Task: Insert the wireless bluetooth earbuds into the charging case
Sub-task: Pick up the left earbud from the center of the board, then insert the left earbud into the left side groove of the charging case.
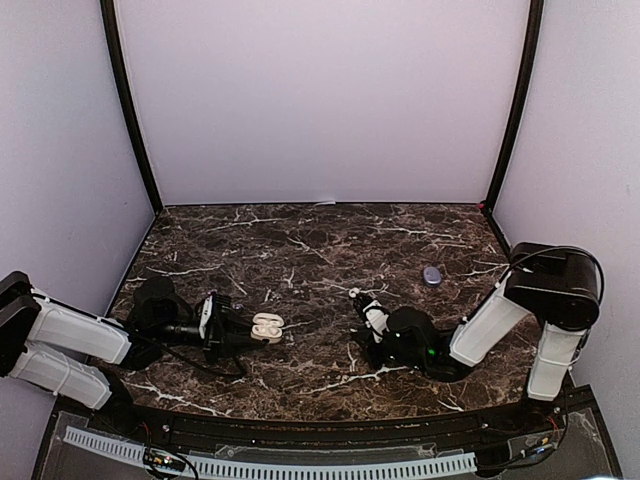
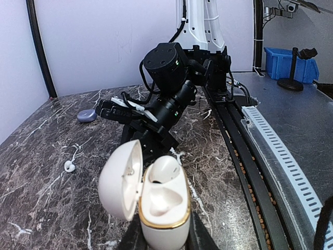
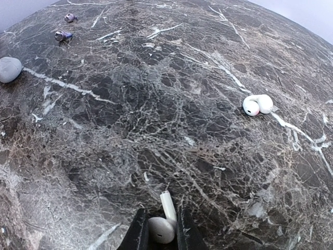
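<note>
Right tool [image 3: 158, 232]: fingers closed on a bud [image 3: 165, 219]. The head is pinched between them and the stem points forward, low at the bench [image 3: 156, 104].

Left tool [image 1: 248, 331]: clamped on the base of the case [image 2: 162, 208]. The lid [image 2: 119, 179] is hinged open to one side and the mouth faces the right arm. Case and gripped bud are well apart.

Contents:
- The case interior is pale and moulded. A pale form lies in one well; I cannot tell whether it is a seated bud or only the moulding.
- A lavender case [image 1: 432, 275] sits shut farther back, so its contents are hidden.
- A loose bud [image 3: 257, 104] lies on the bench, apart from both tools.
- Two purple bits [image 3: 62, 35] lie near the far edge, too small to identify.

Risks (judgement):
- The pinch is on a smooth, rounded head, so the bud may rotate or squirt out on the lift.
- The stem must line up with its well. If it is off-angle, or meant for the other side's well, it will catch the rim or sit proud.
- Pressing down on a case held only at its base could tip it in the left tool.
- The approach path runs close to the open lid, and a knock could close it.
</note>
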`<state>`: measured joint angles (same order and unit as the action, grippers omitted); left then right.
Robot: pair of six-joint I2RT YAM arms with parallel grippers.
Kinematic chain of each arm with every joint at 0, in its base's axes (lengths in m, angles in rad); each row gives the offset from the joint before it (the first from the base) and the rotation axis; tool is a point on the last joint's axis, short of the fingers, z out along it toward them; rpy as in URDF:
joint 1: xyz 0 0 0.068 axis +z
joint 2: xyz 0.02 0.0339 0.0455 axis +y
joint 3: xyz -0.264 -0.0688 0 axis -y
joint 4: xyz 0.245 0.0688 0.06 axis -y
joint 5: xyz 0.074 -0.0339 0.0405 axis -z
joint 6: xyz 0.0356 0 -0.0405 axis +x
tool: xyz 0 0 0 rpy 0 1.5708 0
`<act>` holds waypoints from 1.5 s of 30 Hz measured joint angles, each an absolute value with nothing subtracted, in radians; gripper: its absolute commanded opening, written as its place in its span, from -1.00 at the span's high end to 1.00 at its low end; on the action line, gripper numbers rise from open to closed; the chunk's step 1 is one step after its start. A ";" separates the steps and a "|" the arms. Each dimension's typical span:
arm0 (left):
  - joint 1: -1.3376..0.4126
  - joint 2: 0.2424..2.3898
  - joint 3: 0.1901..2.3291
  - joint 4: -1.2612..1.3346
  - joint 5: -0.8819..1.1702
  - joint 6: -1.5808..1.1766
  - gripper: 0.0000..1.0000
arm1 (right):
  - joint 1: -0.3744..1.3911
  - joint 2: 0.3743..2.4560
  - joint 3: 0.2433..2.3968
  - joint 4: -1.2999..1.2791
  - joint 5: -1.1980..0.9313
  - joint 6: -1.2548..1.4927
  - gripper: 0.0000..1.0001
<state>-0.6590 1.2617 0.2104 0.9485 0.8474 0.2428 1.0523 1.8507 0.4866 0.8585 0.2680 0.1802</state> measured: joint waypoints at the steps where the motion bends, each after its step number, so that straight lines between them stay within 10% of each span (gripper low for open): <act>1: -0.659 1.262 0.210 0.949 0.847 0.243 0.79 | 1.052 1.846 0.487 0.851 0.268 0.179 0.93; 45: -0.725 1.402 0.323 0.802 0.844 0.365 0.79 | 1.062 1.398 0.487 0.489 -0.068 -0.019 1.00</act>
